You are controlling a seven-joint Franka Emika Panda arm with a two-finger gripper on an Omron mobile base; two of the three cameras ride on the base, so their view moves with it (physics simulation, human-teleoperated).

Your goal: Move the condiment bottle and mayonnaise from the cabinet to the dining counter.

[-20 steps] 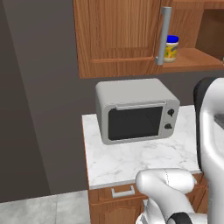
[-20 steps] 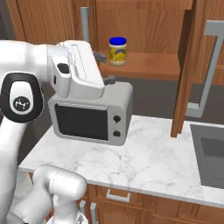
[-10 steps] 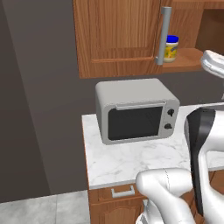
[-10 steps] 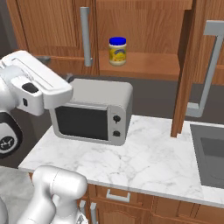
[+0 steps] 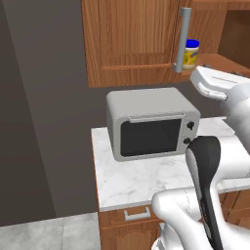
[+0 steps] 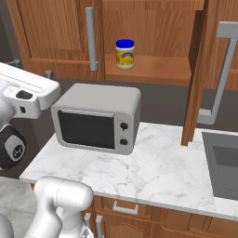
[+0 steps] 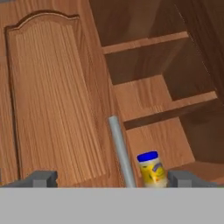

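The mayonnaise [image 6: 124, 54] is a short jar with a yellow label and a blue lid. It stands alone on the lower wooden shelf of the open cabinet [image 6: 51, 32]. It also shows past the door handle in the left base view, mayonnaise [image 5: 191, 53]. In the hand view the mayonnaise [image 7: 152, 169] sits low and right of centre, some way ahead of my gripper [image 7: 113, 179]. The gripper is open, its tips wide apart with nothing between them. The condiment bottle and the dining counter are out of view.
A grey microwave [image 6: 95, 116] stands on the marble worktop [image 6: 158, 172] below the cabinet. A closed door with a grey bar handle [image 7: 121, 153] is left of the jar. An open cabinet door [image 6: 200, 69] hangs to the right, and a sink [image 6: 223, 162] lies beyond it.
My arm has swung: its white link has moved off the front of the microwave toward the left edge of the right base view. The jar has not moved, and the gripper stays open.
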